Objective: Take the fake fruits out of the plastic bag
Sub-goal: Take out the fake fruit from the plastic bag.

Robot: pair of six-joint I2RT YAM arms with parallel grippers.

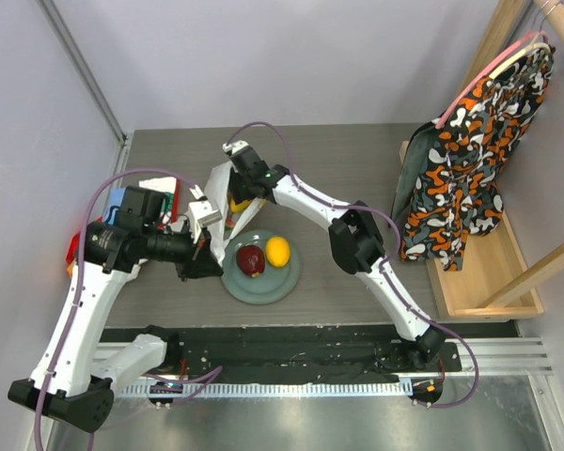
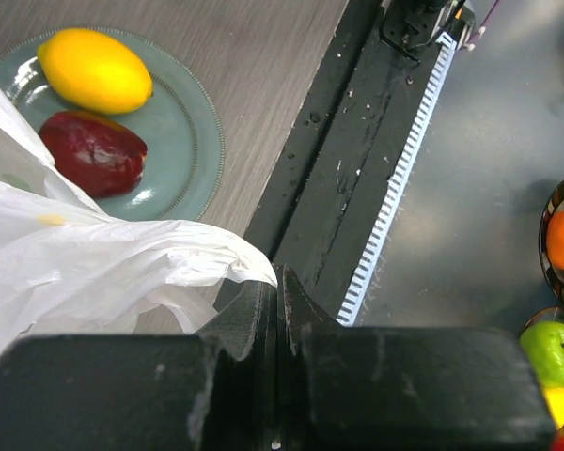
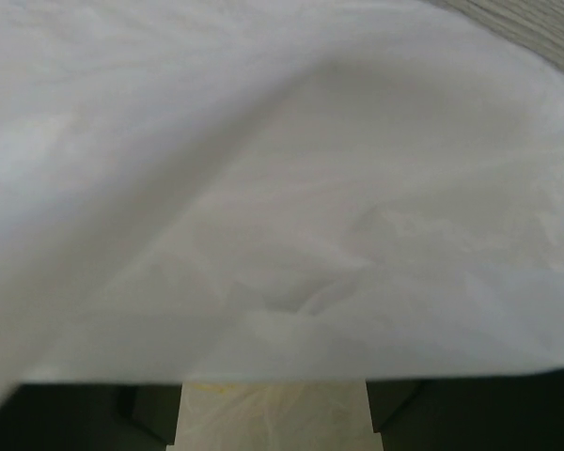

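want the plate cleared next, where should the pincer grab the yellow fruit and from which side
Probably take the yellow fruit across its narrow middle, from straight above: it lies on its side on the plate, an oval with its top clear. The dark red fruit lies close along one flank, so that finger has little room.

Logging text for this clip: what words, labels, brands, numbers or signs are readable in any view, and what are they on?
No text can be read in any view.
bag: plain white film, no print showing.
plate: no mark or stamp visible.
garment: orange, white and black blotch pattern only, no letters.
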